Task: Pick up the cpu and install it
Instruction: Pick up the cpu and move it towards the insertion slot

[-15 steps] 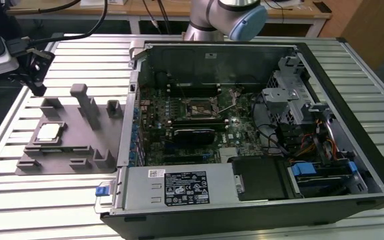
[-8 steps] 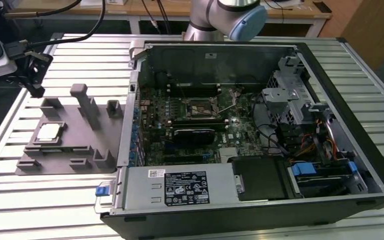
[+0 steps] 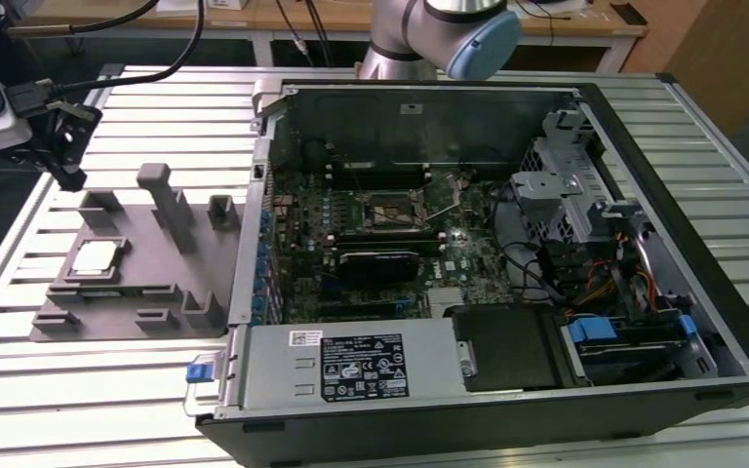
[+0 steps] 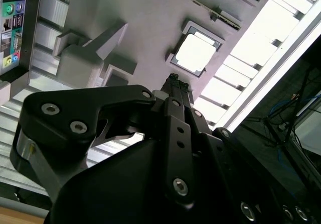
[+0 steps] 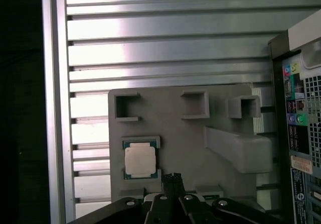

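Note:
The cpu (image 3: pixel 95 256) is a pale silver square chip lying flat in a shallow seat on the grey fixture plate (image 3: pixel 114 312), at the exterior view's left. It shows in both wrist views (image 5: pixel 140 160) (image 4: pixel 194 53). My gripper (image 3: pixel 69 174) hangs above the fixture's far left corner, well above the chip and not touching it. Its black fingertips (image 5: pixel 173 177) (image 4: pixel 175 81) are pressed together with nothing between them. The black socket frame (image 3: pixel 394 210) sits in the middle of the motherboard inside the open computer case (image 3: pixel 687 195).
The fixture plate (image 5: pixel 185 133) carries several upright grey posts and brackets (image 3: pixel 160 200) beside the chip. The case's side wall (image 3: pixel 251 244) rises just to the right of the fixture. The ribbed metal table (image 3: pixel 89 390) lies all around, with cables at the far left.

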Motion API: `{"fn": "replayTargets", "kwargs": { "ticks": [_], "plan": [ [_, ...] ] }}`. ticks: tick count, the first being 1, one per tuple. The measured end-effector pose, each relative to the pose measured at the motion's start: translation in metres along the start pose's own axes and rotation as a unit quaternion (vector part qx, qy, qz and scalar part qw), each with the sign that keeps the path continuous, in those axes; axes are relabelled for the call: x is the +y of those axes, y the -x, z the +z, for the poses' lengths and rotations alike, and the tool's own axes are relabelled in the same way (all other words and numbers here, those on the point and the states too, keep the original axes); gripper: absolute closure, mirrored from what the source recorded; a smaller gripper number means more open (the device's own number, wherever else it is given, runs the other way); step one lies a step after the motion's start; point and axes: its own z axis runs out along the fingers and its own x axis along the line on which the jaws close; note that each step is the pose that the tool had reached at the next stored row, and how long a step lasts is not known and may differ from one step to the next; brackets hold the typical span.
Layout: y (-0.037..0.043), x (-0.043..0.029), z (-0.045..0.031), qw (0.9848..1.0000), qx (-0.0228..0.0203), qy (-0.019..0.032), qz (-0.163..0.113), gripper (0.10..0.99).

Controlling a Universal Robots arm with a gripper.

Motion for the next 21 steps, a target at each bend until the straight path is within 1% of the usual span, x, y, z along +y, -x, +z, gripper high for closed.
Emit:
{"fn": "replayTargets", "kwargs": {
  "ticks": [21],
  "plan": [
    [-0.0063,-0.0007,0.005,1.0,0.0,0.0,0.0,0.98]
  ]
}}
